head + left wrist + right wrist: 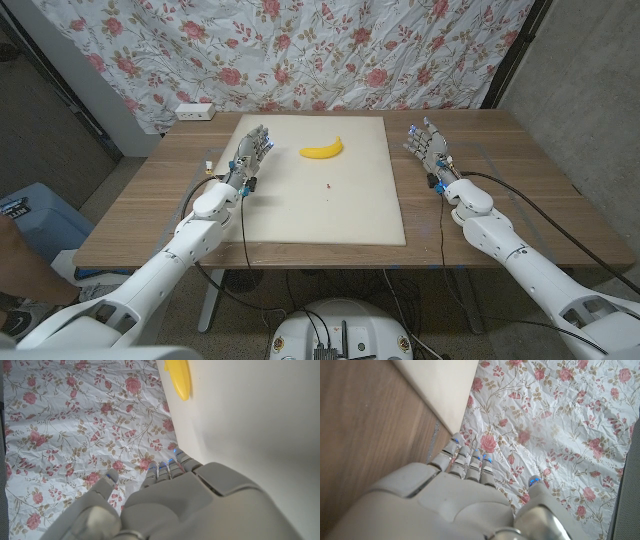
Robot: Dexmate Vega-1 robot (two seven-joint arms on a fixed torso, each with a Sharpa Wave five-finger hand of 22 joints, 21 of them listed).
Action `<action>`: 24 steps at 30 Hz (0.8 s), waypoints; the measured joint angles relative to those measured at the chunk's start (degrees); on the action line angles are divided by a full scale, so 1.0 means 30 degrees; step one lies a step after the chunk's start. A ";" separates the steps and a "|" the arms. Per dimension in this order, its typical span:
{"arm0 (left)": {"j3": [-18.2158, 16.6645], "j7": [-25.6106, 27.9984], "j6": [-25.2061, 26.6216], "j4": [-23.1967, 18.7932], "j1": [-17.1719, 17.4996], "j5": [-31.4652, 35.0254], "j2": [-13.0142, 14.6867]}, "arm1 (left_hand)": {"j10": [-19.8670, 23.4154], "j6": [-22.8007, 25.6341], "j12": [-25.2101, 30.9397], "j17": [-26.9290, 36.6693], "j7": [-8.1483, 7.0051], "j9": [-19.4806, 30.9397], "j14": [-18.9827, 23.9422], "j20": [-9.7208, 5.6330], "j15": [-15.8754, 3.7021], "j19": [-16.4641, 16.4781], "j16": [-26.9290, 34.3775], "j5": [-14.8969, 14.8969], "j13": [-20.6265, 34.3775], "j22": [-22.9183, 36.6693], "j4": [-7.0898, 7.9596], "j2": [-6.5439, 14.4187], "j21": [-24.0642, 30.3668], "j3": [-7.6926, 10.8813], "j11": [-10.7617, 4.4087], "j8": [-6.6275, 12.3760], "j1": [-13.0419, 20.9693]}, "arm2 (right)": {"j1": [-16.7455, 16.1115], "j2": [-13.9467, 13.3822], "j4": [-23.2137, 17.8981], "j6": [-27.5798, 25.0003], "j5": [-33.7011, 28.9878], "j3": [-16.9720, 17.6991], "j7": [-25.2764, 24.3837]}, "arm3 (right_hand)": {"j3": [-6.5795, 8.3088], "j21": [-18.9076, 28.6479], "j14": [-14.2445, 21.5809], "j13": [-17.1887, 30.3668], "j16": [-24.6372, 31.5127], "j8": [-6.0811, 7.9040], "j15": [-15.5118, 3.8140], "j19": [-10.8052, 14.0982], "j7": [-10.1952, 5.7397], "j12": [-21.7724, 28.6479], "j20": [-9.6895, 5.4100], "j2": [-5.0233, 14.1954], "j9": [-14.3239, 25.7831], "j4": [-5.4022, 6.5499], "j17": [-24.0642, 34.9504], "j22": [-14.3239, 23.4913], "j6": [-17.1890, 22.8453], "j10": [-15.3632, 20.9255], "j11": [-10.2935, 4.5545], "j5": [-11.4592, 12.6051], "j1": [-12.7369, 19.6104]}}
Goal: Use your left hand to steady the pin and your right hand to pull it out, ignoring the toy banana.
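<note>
A small red pin (pixel 327 186) stands in the cream board (pixel 360 215) near its middle. A yellow toy banana (pixel 323 150) lies on the board farther back, and its tip (pixel 180 377) appears in the left wrist view. My left hand (pixel 251 155) stands at the board's left edge, fingers apart, holding nothing; its palm (pixel 170 505) faces the wrist camera. My right hand (pixel 428 145) is over the bare wood just right of the board, fingers spread and empty, also seen from the palm side. Both hands are well away from the pin.
The wooden table (pixel 150 200) extends on both sides of the board. A white power strip (pixel 194 111) lies at the back left corner. A floral cloth (pixel 300 50) hangs behind the table. A blue bin (pixel 35 215) stands on the floor to the left.
</note>
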 measured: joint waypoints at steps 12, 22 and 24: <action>-0.0005 0.0179 0.0302 -0.1104 0.0382 0.0439 0.0794 | 0.0162 0.0223 0.0061 -0.0053 -0.0085 -0.0002 0.0134 0.0002 -0.0133 0.0137 0.0000 0.0000 -0.0001 -0.0057 -0.0322 0.0160 0.0000 0.0365 -0.0161 0.0066 0.0161 | 0.0114 0.0419 0.0201 0.0549 -0.0677 -0.0292 -0.0544 | 0.0076 0.0000 0.0008 -0.0145 -0.0001 -0.0001 -0.0008 0.0103 0.0105 -0.0001 -0.0105 0.0146 -0.0002 -0.0079 -0.0143 -0.0002 0.0103 0.0173 0.0037 0.0000 0.0146; -0.0016 0.0957 0.0994 -0.1397 0.0491 0.1138 0.0958 | 0.0397 0.0552 0.0130 -0.0052 -0.0006 -0.0004 0.0392 -0.0067 -0.0232 0.0204 0.0000 0.0000 -0.0003 -0.0056 -0.0461 0.0252 -0.0001 0.0659 -0.0186 0.0064 0.0423 | -0.0072 0.0367 -0.0361 0.0577 -0.0740 -0.0428 -0.0608 | 0.0263 -0.0289 0.0103 -0.0315 -0.0002 -0.0001 -0.0103 0.0092 0.0102 -0.0001 -0.0112 0.0202 -0.0004 -0.0266 -0.0408 -0.0004 0.0309 0.0171 0.0037 0.0000 0.0201; -0.0020 0.1111 0.1145 -0.2919 0.1102 0.1288 0.1756 | 0.0489 0.0604 0.0130 -0.0052 -0.0058 -0.0004 0.0417 -0.0067 -0.0206 0.0205 0.0000 0.0000 -0.0003 -0.0056 -0.0505 0.0233 -0.0001 0.0704 -0.0277 0.0064 0.0441 | -0.0120 0.0358 -0.0417 0.0590 -0.1269 -0.0438 -0.1206 | 0.0261 -0.0313 0.0102 -0.0321 -0.0002 0.0142 -0.0103 0.0027 0.0102 0.0071 -0.0177 0.0202 -0.0004 -0.0265 -0.0465 -0.0004 0.0309 0.0171 0.0036 -0.0001 0.0201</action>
